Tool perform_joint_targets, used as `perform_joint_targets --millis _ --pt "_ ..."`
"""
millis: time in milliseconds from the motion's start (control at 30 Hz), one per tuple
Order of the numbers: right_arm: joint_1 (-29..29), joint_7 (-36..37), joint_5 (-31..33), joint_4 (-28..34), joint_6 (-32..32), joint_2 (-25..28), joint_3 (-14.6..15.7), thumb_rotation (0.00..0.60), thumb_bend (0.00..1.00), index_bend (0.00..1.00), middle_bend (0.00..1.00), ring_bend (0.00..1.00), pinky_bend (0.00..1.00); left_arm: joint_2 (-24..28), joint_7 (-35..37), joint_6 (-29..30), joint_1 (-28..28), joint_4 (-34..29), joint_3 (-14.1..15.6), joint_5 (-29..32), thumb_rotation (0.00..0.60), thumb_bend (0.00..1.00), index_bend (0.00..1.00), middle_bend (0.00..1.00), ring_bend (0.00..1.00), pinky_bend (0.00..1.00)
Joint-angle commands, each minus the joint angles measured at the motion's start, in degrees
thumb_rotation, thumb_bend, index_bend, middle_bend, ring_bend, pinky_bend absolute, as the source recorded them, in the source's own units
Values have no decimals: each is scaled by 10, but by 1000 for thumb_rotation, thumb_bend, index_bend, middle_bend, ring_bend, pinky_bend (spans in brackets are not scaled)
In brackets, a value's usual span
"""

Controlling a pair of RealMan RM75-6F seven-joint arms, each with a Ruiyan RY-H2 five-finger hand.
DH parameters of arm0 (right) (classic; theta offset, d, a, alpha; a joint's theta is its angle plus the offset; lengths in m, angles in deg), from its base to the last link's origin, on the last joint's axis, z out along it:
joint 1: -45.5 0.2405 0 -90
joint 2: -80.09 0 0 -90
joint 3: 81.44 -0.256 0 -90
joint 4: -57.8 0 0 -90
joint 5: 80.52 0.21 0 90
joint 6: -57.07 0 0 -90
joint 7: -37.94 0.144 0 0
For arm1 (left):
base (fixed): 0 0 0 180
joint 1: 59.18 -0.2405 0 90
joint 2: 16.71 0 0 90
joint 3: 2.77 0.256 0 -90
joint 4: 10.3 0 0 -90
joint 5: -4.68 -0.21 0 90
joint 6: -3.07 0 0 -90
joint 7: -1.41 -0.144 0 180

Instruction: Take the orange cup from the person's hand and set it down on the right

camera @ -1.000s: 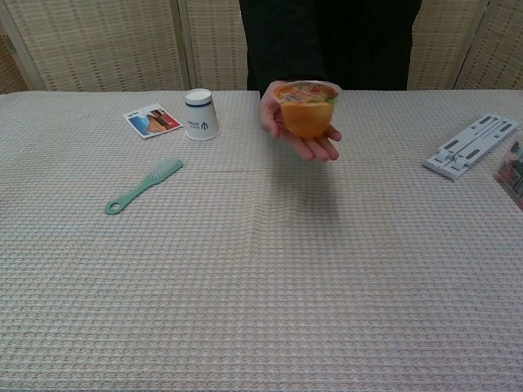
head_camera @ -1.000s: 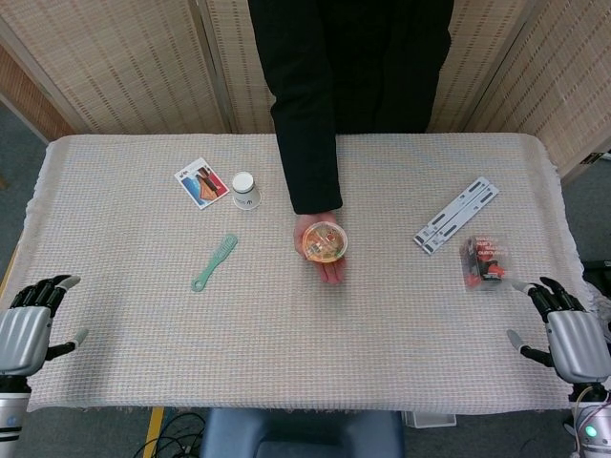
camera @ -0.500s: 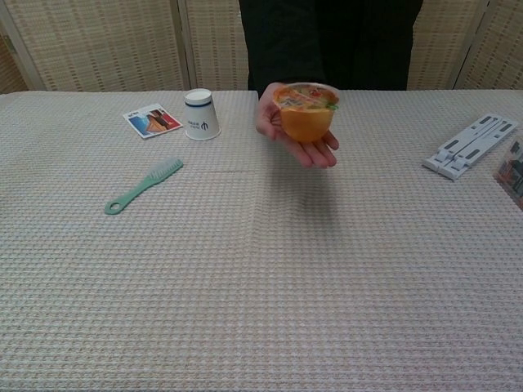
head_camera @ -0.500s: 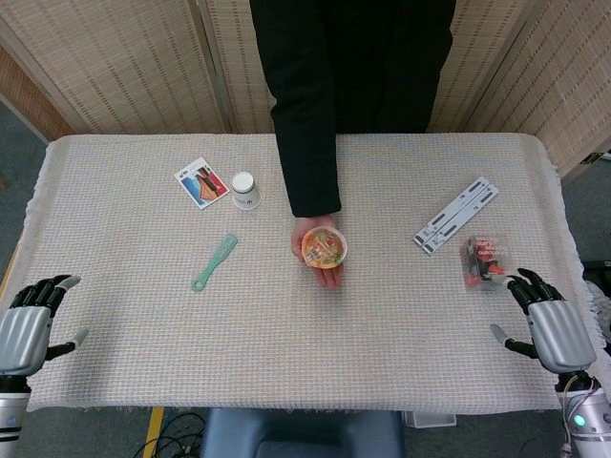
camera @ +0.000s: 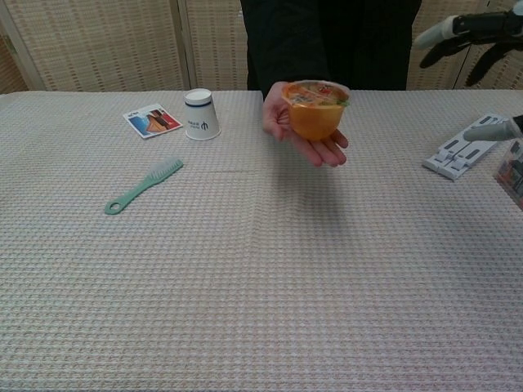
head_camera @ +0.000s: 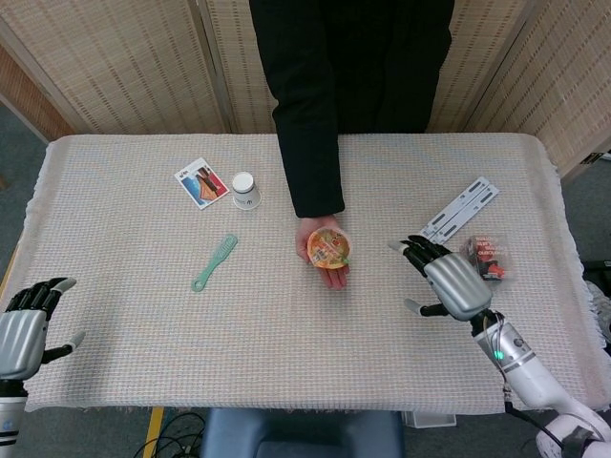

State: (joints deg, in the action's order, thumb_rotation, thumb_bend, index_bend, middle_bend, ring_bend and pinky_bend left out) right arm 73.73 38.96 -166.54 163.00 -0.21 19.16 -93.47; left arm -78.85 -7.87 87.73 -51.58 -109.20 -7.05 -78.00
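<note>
The orange cup, sealed with a printed lid, rests on the person's open palm above the middle of the table. My right hand hangs in the air to the right of the cup, fingers spread and holding nothing, a clear gap from it. My left hand stays at the near left table edge, fingers apart and empty; the chest view does not show it.
On the woven tablecloth lie a green comb, an upside-down paper cup and a picture card at left. A grey bracket and a red packet lie at right.
My right hand has moved away from the near right table edge and swung left toward the cup. The person's hand with the cup shifted slightly. My left hand has stayed put.
</note>
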Motion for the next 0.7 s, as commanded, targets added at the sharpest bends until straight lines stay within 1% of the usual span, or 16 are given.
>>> perform_joint_targets --millis 33,167,300,433,567,633,700 --pt "72 5 32 -7 68 -30 -33 600 201 0 69 10 123 2 1 -1 -2 1 2 2 600 220 221 228 201 239" --pt "125 -14 60 -26 113 -57 -48 600 200 0 58 0 95 6 3 1 -5 1 2 4 600 219 221 228 201 239" --pt "171 -33 102 -63 149 -90 -59 600 200 0 58 0 93 6 7 6 -10 3 5 3 600 220 221 228 201 239" --pt "203 -62 139 -106 162 -129 -59 600 200 0 58 0 93 7 9 3 -13 5 7 8 600 220 222 228 201 239" --pt "230 -71 174 -136 182 -155 -58 600 200 0 58 0 93 9 13 5 -16 7 6 9 600 220 222 228 201 239" --pt "241 -80 187 -148 182 -168 -57 600 205 0 60 0 93 10 16 8 -18 8 6 9 600 220 222 228 201 240" --pt "248 -91 194 -156 171 -182 -56 600 238 1 86 11 101 11 18 9 -20 10 7 10 600 220 224 228 201 240"
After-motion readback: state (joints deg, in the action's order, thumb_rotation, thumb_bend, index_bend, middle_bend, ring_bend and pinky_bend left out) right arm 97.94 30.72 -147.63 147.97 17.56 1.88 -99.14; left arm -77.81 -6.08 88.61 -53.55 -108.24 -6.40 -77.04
